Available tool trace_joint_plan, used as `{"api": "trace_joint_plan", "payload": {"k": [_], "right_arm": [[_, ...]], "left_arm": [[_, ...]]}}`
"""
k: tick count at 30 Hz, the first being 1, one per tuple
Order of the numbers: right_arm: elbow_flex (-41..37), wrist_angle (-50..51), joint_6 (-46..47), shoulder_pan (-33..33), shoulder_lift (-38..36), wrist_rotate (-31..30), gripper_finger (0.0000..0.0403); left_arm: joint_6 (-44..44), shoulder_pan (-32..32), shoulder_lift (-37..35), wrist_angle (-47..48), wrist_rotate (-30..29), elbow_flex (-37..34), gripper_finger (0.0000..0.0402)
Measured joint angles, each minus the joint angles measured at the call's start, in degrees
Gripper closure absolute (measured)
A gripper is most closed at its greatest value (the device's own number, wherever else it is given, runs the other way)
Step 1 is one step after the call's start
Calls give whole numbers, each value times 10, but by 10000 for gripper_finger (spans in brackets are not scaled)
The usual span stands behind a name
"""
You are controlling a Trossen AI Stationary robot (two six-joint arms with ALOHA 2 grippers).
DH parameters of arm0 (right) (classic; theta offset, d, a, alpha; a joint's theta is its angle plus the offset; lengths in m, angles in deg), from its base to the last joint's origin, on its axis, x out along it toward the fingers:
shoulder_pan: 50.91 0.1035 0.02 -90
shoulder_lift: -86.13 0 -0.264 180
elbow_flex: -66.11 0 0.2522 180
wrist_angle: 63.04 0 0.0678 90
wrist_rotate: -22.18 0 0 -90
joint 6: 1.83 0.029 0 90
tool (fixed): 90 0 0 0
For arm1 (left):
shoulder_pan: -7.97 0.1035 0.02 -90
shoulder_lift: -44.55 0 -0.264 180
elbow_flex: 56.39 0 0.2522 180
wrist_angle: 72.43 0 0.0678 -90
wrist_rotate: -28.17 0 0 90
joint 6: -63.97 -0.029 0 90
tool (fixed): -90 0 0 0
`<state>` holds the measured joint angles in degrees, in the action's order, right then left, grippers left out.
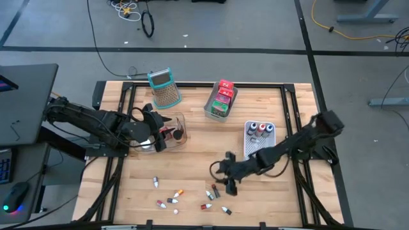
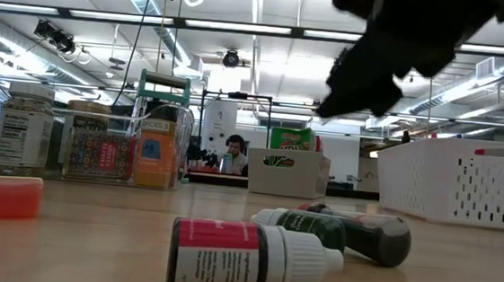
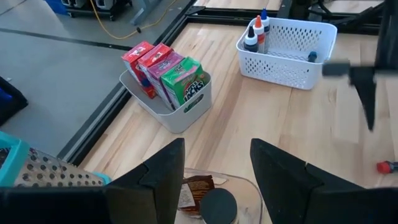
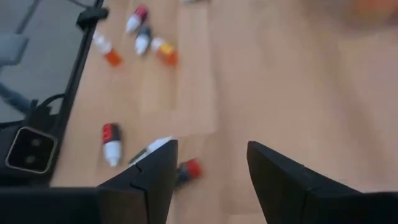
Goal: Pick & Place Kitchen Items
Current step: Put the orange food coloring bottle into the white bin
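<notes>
Small dropper bottles with mostly white caps lie scattered on their sides on the wooden table near its front edge (image 1: 176,195), (image 1: 214,191), (image 4: 112,143). My right gripper (image 1: 225,182) (image 4: 208,168) hovers open just above them; a red-capped bottle (image 4: 186,168) lies beside one finger, untouched. My left gripper (image 1: 155,134) (image 3: 214,165) stands open over a clear container (image 1: 171,126) at the table's left, which holds jars, one with a black lid (image 3: 217,205). Nothing is between either gripper's fingers.
A grey bin (image 1: 220,102) with red, pink and green packets stands at the back middle. A white basket (image 1: 259,137) with some bottles stands to the right. A teal-handled grater (image 1: 165,86) stands at the back left. Bare wood lies between the containers and the loose bottles.
</notes>
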<state>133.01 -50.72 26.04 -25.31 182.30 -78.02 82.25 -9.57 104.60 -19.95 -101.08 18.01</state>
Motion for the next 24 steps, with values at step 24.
{"api": "trace_joint_plan", "payload": {"k": [24], "right_arm": [[0,-86,49,-1,105,51,199]], "left_arm": [[24,0,0,6,10,0,209]]}}
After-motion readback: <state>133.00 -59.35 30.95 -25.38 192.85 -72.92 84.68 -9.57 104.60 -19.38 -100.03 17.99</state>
